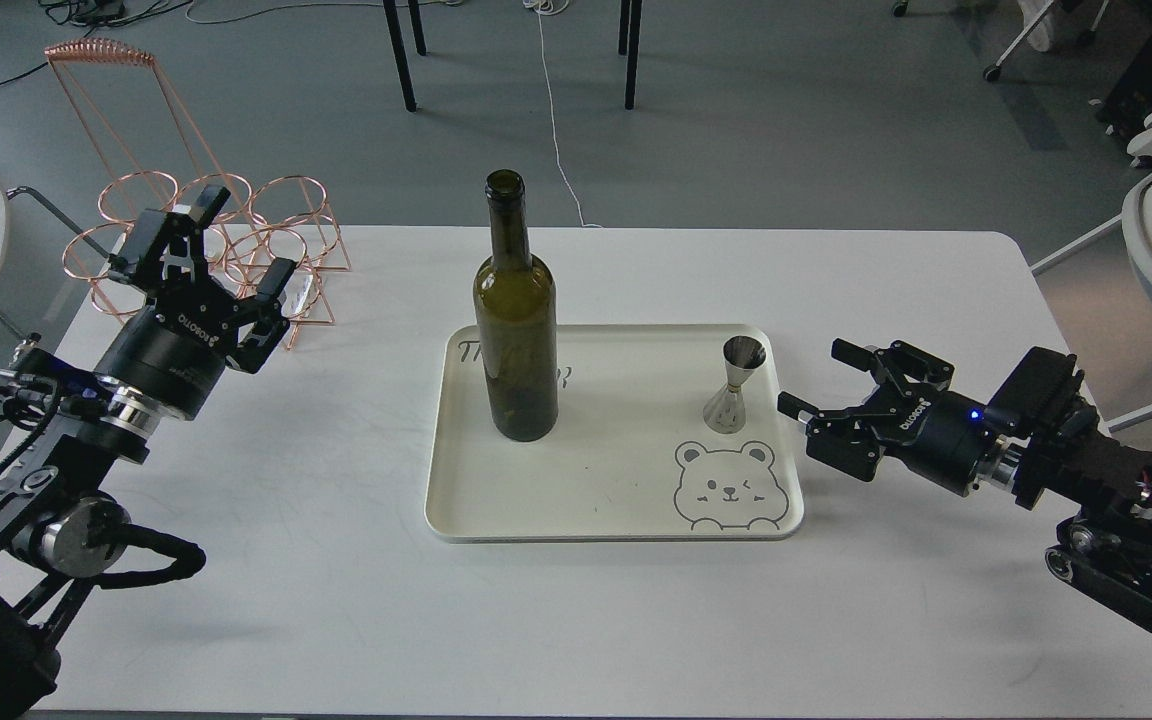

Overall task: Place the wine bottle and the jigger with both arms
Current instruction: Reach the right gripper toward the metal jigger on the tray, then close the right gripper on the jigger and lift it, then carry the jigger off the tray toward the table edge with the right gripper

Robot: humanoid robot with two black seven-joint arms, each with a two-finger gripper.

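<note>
The tall dark olive-green wine bottle [515, 330] stands upright on the left half of a cream tray [596, 500]. The small silver jigger [733, 385] stands upright on the tray's right side, above a printed bear face. My right gripper [816, 377] is open and empty, low over the table just right of the tray's edge, its fingers pointing left at the jigger. My left gripper [211, 260] is open and empty at the table's far left, well apart from the bottle, in front of a copper rack.
A copper wire bottle rack [206, 235] stands at the table's back left corner, right behind my left gripper. The white table [576, 620] lies bare in front of the tray. White chairs stand off the table's left and right sides.
</note>
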